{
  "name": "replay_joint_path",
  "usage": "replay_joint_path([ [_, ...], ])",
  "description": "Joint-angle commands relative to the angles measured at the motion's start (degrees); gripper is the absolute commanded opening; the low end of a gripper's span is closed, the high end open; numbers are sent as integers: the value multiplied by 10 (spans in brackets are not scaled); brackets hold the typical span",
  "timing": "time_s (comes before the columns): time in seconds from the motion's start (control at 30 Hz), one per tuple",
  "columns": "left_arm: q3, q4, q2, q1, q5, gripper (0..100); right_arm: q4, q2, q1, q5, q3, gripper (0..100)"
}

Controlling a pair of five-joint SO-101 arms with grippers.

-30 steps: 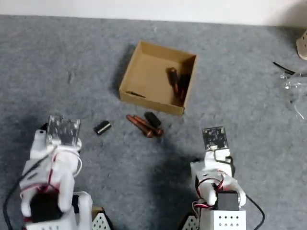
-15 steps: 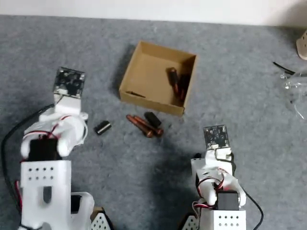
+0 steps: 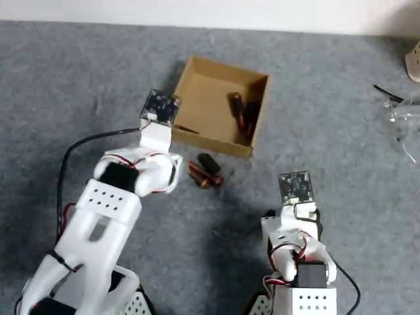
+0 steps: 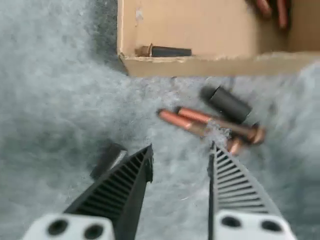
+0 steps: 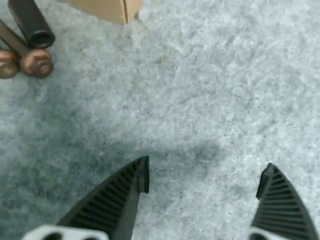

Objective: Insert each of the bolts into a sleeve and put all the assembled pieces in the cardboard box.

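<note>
Cardboard box (image 3: 203,108) sits open-topped on the grey felt (image 3: 79,72); no print on it can be made out. At its 3 o'clock side lie assembled pieces (image 3: 239,113), copper and black; a dark piece (image 4: 162,51) with a copper end lies along the inside of the wall at 6 o'clock.

Just outside that wall, at 6 o'clock from the box, two copper bolts (image 3: 200,176) lie side by side, heads toward 4 o'clock; a black sleeve (image 3: 209,162) lies just beside them on the box side; a second sleeve (image 4: 107,160) lies on the felt by the left claw's finger.

The left arm (image 3: 118,190) stretches from 7 o'clock toward the box; the left claw (image 4: 181,150) hangs spread and empty above the felt, near the bolts. The right arm (image 3: 295,223) stands at 5 o'clock from the box; the right claw (image 5: 207,165) gapes wide over bare felt, holding nothing.
</note>
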Motion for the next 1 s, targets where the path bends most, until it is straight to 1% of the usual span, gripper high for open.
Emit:
replay_joint_path([
  [0.0, -28, -23, 0, 18, 22, 182, -19, -9, 6, 6, 82, 321],
  [0.1, -29, -20, -5, -12, 0, 182, -23, -9, 11, 8, 82, 321],
  [0.17, -29, -23, -5, -36, -11, 182, -23, -9, 36, 30, 81, 321],
  [0.27, -24, -15, -6, -66, -36, 182, -24, -9, 54, 35, 35, 321],
  [0.37, -29, 62, -20, -87, -102, 182, -15, -8, 51, 35, -39, 321],
  [0.4, -29, 72, -32, -90, -104, 182, -11, -7, 44, 35, -59, 321],
  [0.5, -20, 84, -76, -107, -59, 182, -11, -3, 16, 35, -105, 321],
  [0.6, 0, 84, -110, -137, -55, 183, -23, 42, -33, 29, -124, 321],
  [0.67, 17, 76, -130, -161, -53, 183, -52, 95, -67, 2, -135, 321],
  [0.77, 38, 70, -151, -180, -52, 183, -99, 195, -119, -18, -162, 321],
  [0.97, 66, 56, -169, -193, -51, 183, -179, 353, -234, -18, -226, 321],
])
